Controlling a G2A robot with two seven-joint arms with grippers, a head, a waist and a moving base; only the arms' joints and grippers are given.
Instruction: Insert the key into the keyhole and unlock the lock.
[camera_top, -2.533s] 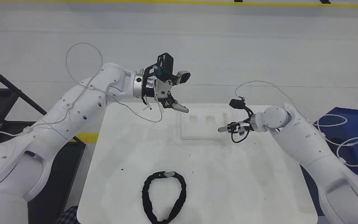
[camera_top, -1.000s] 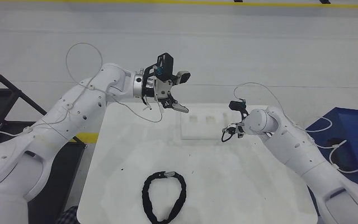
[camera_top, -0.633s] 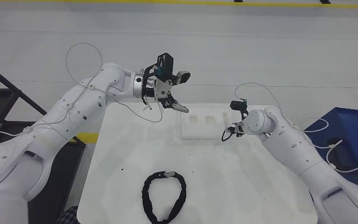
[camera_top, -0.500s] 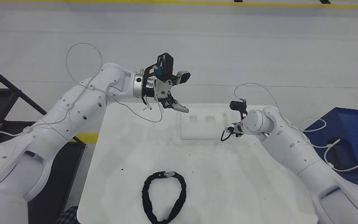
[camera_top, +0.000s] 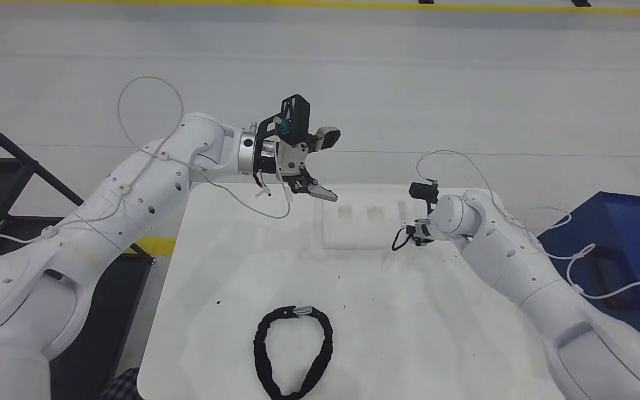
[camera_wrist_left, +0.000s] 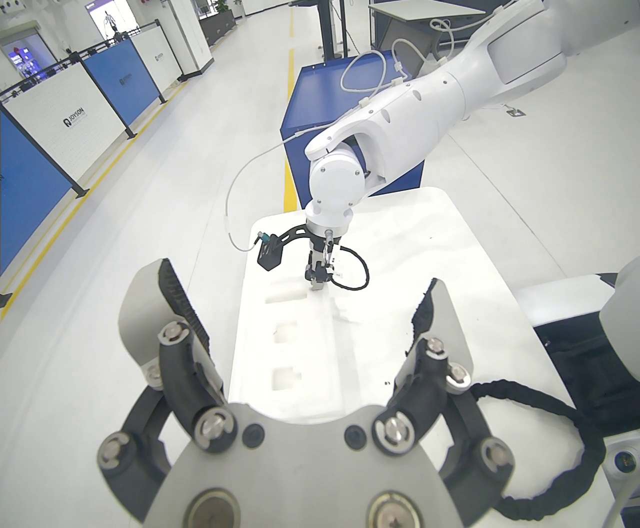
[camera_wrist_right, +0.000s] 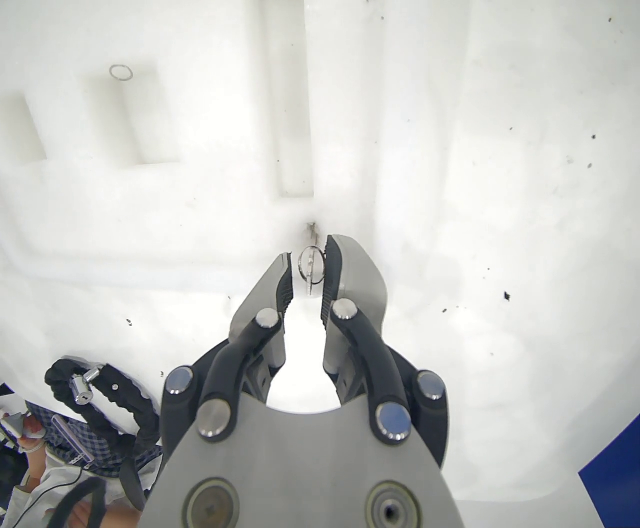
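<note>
A small silver key (camera_wrist_right: 311, 272) on a ring stands at the right end of the white foam tray (camera_top: 360, 232). My right gripper (camera_wrist_right: 309, 260) points down over it, fingers closing on the key but not yet shut, with a pad on each side; the same gripper (camera_top: 403, 240) hangs at the tray's end. The black chain lock (camera_top: 292, 350) lies coiled near the table's front edge, and its silver cylinder (camera_wrist_right: 82, 390) shows the keyhole. My left gripper (camera_top: 330, 163) is open and holds nothing, high over the table's far left edge, well away from the lock.
The foam tray (camera_wrist_left: 300, 360) has several empty rectangular pockets. A blue cabinet (camera_top: 612, 235) stands just off the table's right side. The white table (camera_top: 450, 330) has bare surface between the tray and the lock.
My right gripper turned from pointing sideways to pointing down and shifted slightly left at the tray's right end. The left arm and the lock have not moved.
</note>
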